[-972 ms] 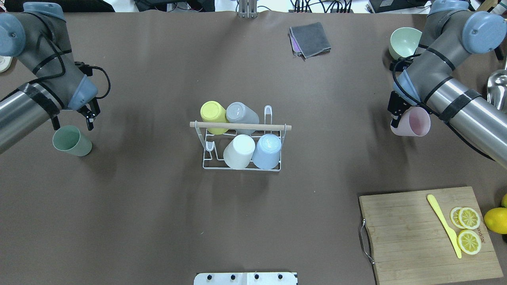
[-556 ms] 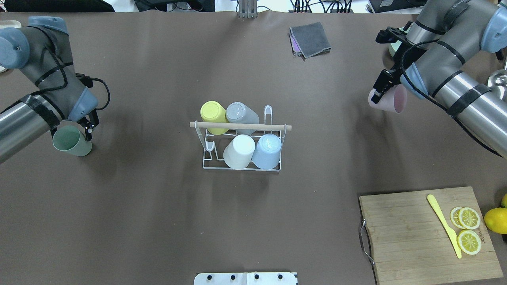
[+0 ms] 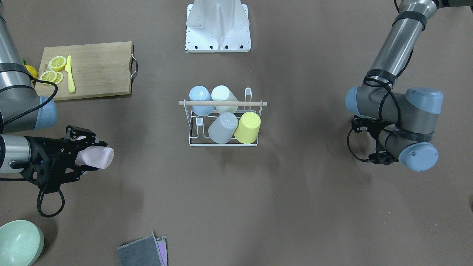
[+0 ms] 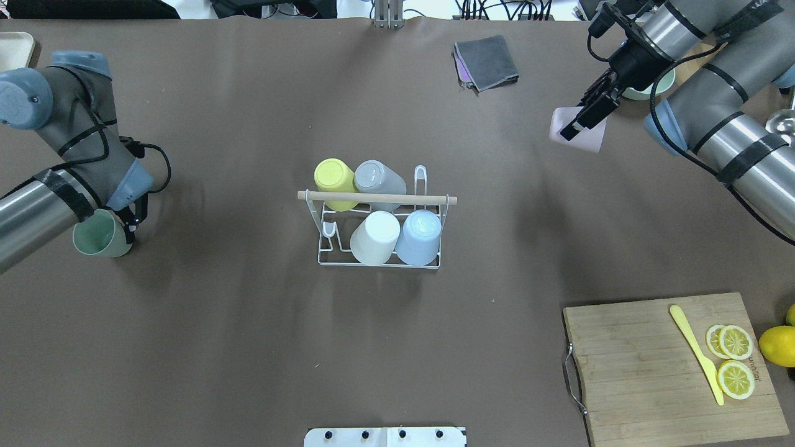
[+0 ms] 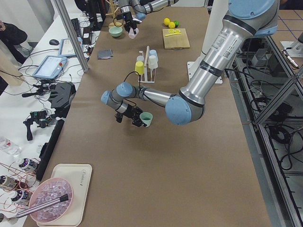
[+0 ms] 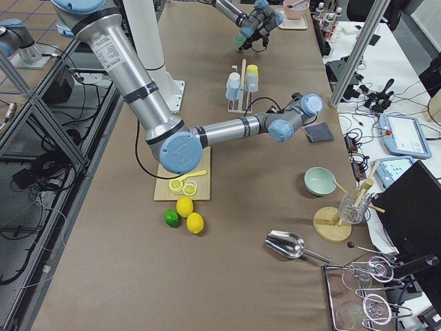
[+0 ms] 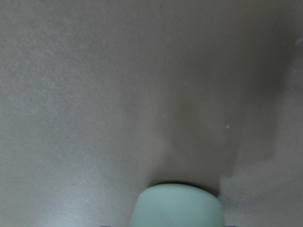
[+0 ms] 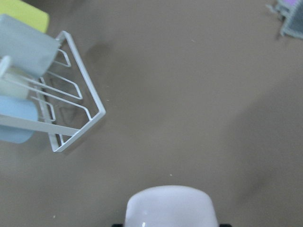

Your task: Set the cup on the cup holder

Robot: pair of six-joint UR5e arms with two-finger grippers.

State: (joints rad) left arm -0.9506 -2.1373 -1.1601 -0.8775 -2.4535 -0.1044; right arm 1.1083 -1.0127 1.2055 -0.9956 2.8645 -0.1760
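Observation:
The cup holder [image 4: 379, 197], a white wire rack with a wooden rod handle, stands mid-table and also shows in the front view [image 3: 221, 103]. Several cups sit upside down on its prongs: yellow, grey, white and blue. My left gripper [image 4: 126, 226] is closing on a green cup [image 4: 98, 237] at the table's left, close above the surface; the cup fills the bottom of the left wrist view [image 7: 179, 205]. My right gripper [image 4: 574, 128] is shut on a pink cup [image 4: 584, 141], held in the air at the far right and tipped sideways [image 3: 97, 157]. The rack shows in the right wrist view [image 8: 75, 113].
A folded grey cloth [image 4: 487, 61] lies at the far side. A mint bowl [image 3: 18, 242] sits behind my right arm. A wooden cutting board [image 4: 646, 372] with lemon slices and a yellow knife, and a lemon [image 4: 777, 344], are at the near right.
My right gripper has lifted the pink cup up and toward the far left and turned it sideways. My left gripper has come down, begun to close on the green cup and shifted it slightly.

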